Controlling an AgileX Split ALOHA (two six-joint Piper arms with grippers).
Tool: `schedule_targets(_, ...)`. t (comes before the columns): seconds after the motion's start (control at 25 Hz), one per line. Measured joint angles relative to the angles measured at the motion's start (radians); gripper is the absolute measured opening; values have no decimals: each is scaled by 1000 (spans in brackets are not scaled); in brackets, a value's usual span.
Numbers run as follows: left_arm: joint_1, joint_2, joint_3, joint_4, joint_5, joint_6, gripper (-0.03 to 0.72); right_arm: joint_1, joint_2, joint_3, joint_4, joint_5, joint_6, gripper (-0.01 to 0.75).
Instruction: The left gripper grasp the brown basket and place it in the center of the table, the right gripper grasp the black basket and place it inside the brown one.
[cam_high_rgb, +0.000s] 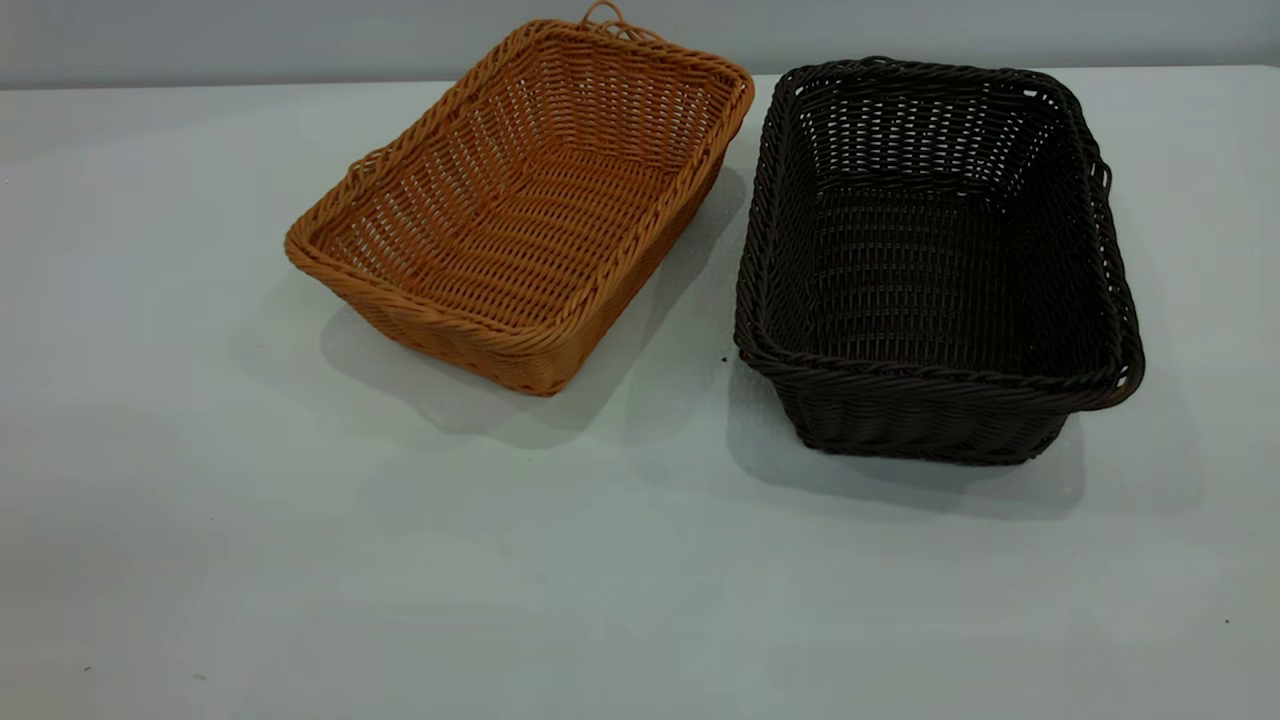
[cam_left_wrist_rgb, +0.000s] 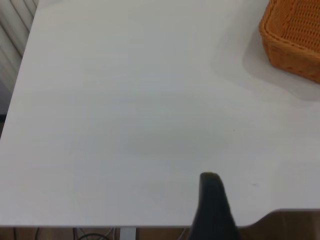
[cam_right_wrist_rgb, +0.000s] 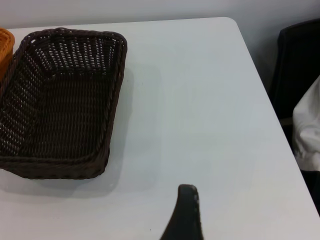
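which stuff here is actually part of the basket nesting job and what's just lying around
Part of the job:
brown basket
black basket
table
left gripper
right gripper

Just lying about:
dark chair with white cloth, beside the table

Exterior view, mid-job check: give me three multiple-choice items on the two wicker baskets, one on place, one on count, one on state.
1. Where does the rectangular very dark brown-black woven wicker basket stand relative to the rectangular orange-tan woven wicker basket, seen from the exterior view?
A. Inside it
B. To its right, apart
C. Stacked under it

2. How many baskets are on the pale grey-white tabletop?
A. One
B. Two
C. Three

3. What do the baskets hold?
A. Fruit
B. A cloth
C. Nothing

Answers:
1. B, a strip of bare table separates them.
2. B, one orange-tan and one dark basket show.
3. C, both woven floors are bare.
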Motion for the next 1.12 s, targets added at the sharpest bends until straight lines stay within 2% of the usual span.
schedule_targets(0.2,0,0,-6,-4,-9,0,471,0,0,0,0,0,0,582)
schedule_targets(0.44,0,74,-82,-72,-193,26,471,0,0,0,0,0,0,582)
schedule_targets(0.64,0,335,-123,-75,-312,73,471,0,0,0,0,0,0,582)
schedule_targets(0.88,0,699,-140,-90,-607,81,471,0,0,0,0,0,0,582)
schedule_targets(1.12,0,1068,-305,-163,-699,162,471,0,0,0,0,0,0,582)
